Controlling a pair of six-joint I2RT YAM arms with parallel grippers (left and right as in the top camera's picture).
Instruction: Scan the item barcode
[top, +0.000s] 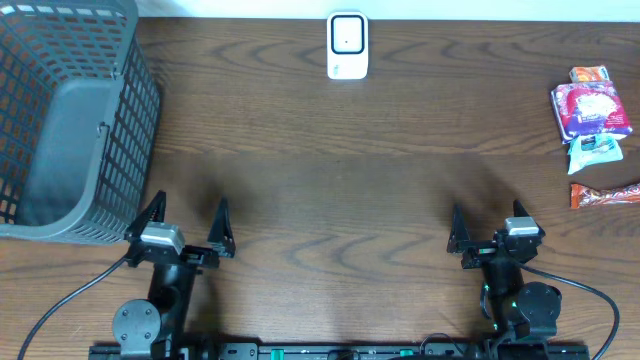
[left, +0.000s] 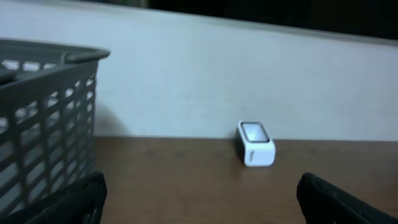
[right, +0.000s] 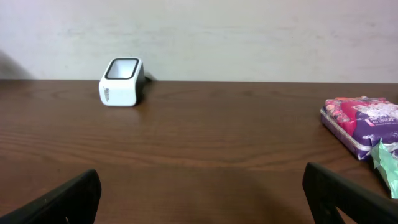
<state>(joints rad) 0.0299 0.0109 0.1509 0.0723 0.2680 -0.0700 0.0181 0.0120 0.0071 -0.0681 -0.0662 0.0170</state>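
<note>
- Seeing my left gripper (top: 190, 205) and right gripper (top: 486, 212) both spread wide, holding nothing.
- White boxy plastic scanner (top: 348, 46) sits far ahead of the fingers (top: 456, 228); purple foil snack packet (top: 592, 108) ahead-right of the right gripper.

At the near edge of the worktop (top: 330, 190), the left gripper (top: 191, 205) and right gripper (top: 486, 212) sat raised and empty, jaws spread wide, pointing toward its far edge.

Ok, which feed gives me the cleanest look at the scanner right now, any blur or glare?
Overhead: evenly lit and sharp, no strong glare on the scanner. Left wrist: dim and soft, the basket blurred up close. Right wrist: brighter, the clearest low view; only its own fingers are dark and blurred.
</note>
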